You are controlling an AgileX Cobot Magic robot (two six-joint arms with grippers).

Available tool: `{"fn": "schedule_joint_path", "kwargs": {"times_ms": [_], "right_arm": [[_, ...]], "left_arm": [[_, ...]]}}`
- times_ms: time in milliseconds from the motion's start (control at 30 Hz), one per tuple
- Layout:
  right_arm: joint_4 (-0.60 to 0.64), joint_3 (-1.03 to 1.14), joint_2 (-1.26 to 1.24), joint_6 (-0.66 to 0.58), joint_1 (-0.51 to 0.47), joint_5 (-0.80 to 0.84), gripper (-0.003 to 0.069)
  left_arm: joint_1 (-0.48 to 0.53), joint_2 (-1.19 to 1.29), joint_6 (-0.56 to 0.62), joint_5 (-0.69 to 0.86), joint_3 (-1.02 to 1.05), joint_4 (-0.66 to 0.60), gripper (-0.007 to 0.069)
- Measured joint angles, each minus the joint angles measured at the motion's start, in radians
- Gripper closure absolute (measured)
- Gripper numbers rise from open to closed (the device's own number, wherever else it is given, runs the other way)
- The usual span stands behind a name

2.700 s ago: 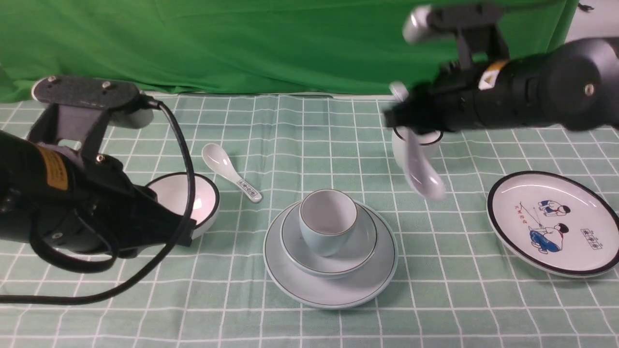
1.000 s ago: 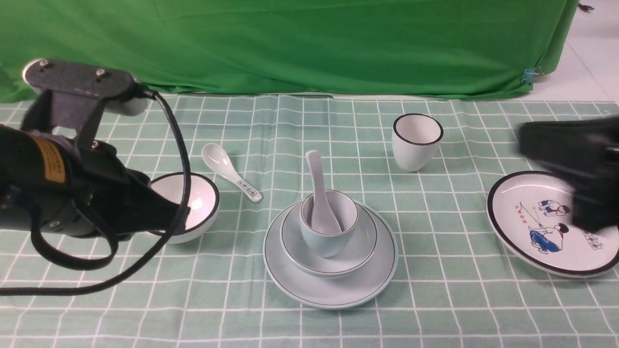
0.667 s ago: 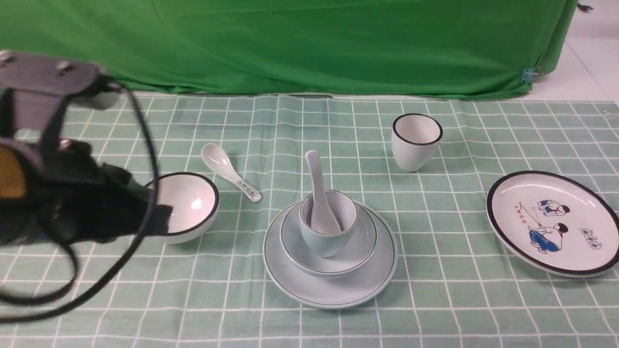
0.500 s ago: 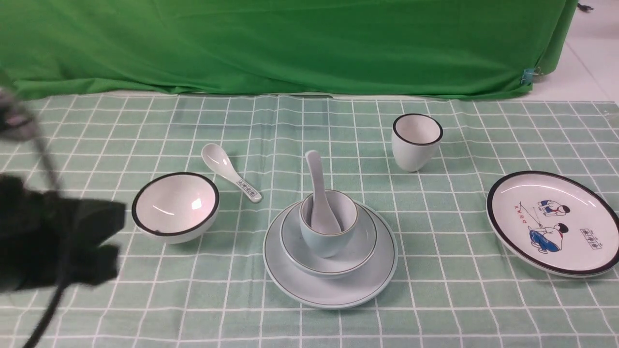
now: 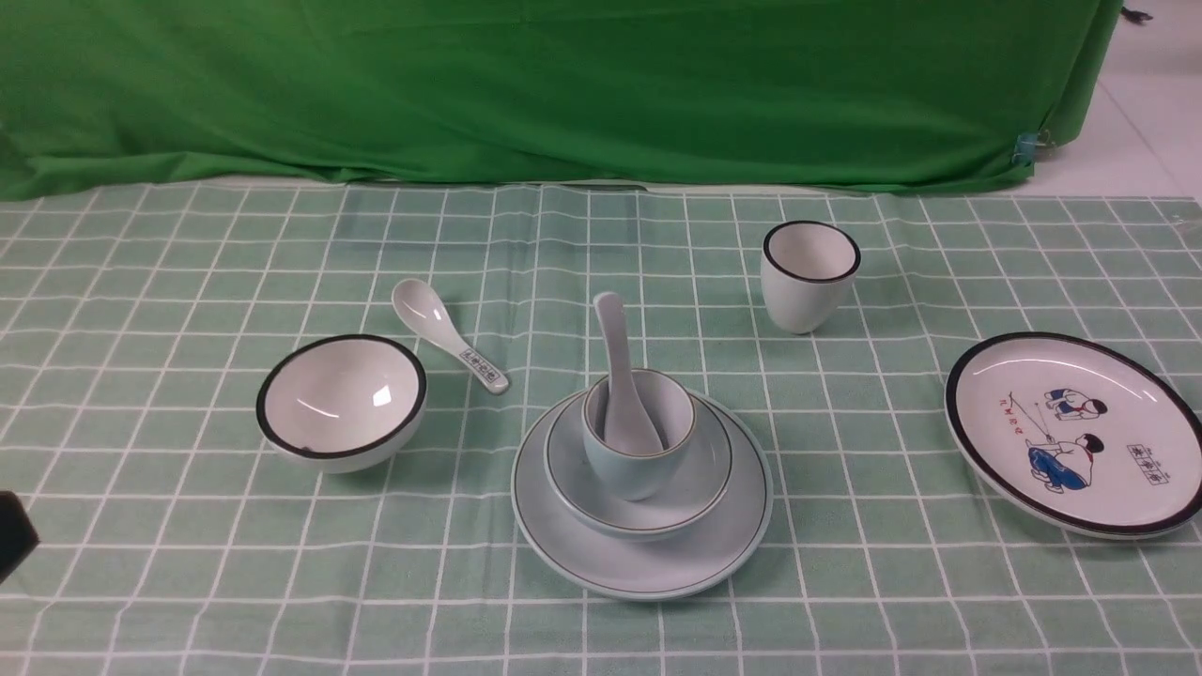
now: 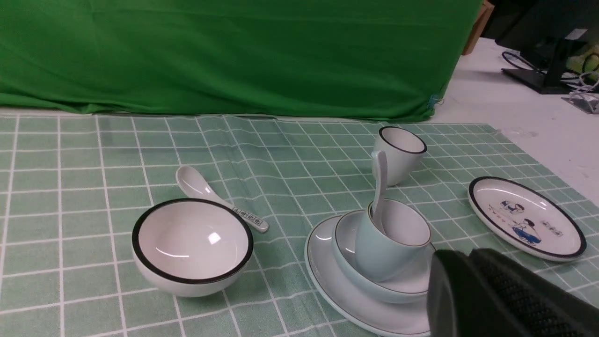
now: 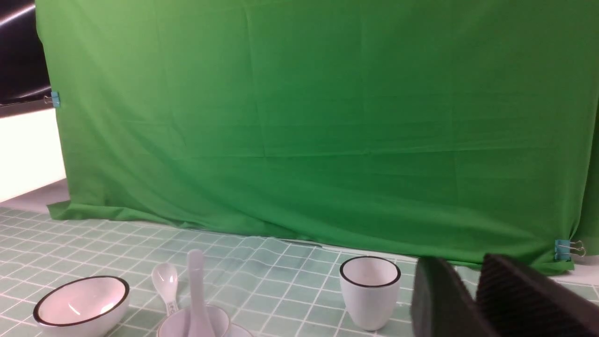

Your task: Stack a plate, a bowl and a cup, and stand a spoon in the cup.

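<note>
The spoon (image 5: 617,376) is in neither gripper: it stands in the cup (image 5: 639,467), scoop end down inside and handle rising above the rim, leaning toward 11 o'clock. The left gripper (image 6: 470,255) shows clearly only in the left wrist view, where its two black fingers (image 6: 514,299) lie pressed together with nothing between them, on the near side of the stack and clear of it. The right gripper (image 7: 461,263) shows only in the right wrist view; its fingers (image 7: 440,304) sit close together and hold nothing, with a thin wedge of background between the tips, and I cannot tell whether they meet. The cup sits in the middle of the bowl (image 5: 702,479), and the bowl rests centred on the plate (image 5: 657,568), which lies flat on the checked green tablecloth (image 5: 845,582). Taking 12 o'clock as away from the robot, a black-rimmed white bowl (image 5: 340,399) stands at 9 o'clock from the stack. A patterned-handle spoon (image 5: 449,347) lies at 10 o'clock, just beside that bowl. A black-rimmed white cup (image 5: 809,282) stands upright at 1 o'clock, and a cartoon plate (image 5: 1071,432) lies at 3 o'clock, well apart. A green backdrop (image 5: 563,94) hangs at 12 o'clock.
</note>
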Motion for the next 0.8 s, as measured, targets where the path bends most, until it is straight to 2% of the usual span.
{"fn": "schedule_joint_path", "kwargs": {"times_ms": [267, 400, 500, 600, 667, 800], "right_arm": [[0.0, 0.0, 0.0, 0.0, 0.0, 0.0, 0.0476], [0.0, 0.0, 0.0, 0.0, 0.0, 0.0, 0.0466], [0.0, 0.0, 0.0, 0.001, 0.0, 0.0, 0.0463], [0.0, 0.0, 0.0, 0.001, 0.0, 0.0, 0.0463], [0.0, 0.0, 0.0, 0.001, 0.0, 0.0, 0.0461], [0.0, 0.0, 0.0, 0.001, 0.0, 0.0, 0.0449]], "left_arm": [[0.0, -0.001, 0.0, 0.001, 0.0, -0.004, 0.0613], [0.015, -0.011, 0.046, -0.012, 0.013, -0.009, 0.0613], [0.125, -0.061, 0.185, -0.139, 0.094, -0.087, 0.0613], [0.312, -0.128, 0.339, -0.331, 0.251, -0.2, 0.0613], [0.423, -0.153, 0.368, -0.415, 0.36, -0.227, 0.0613], [0.486, -0.157, 0.374, -0.449, 0.496, -0.231, 0.0613]]}}
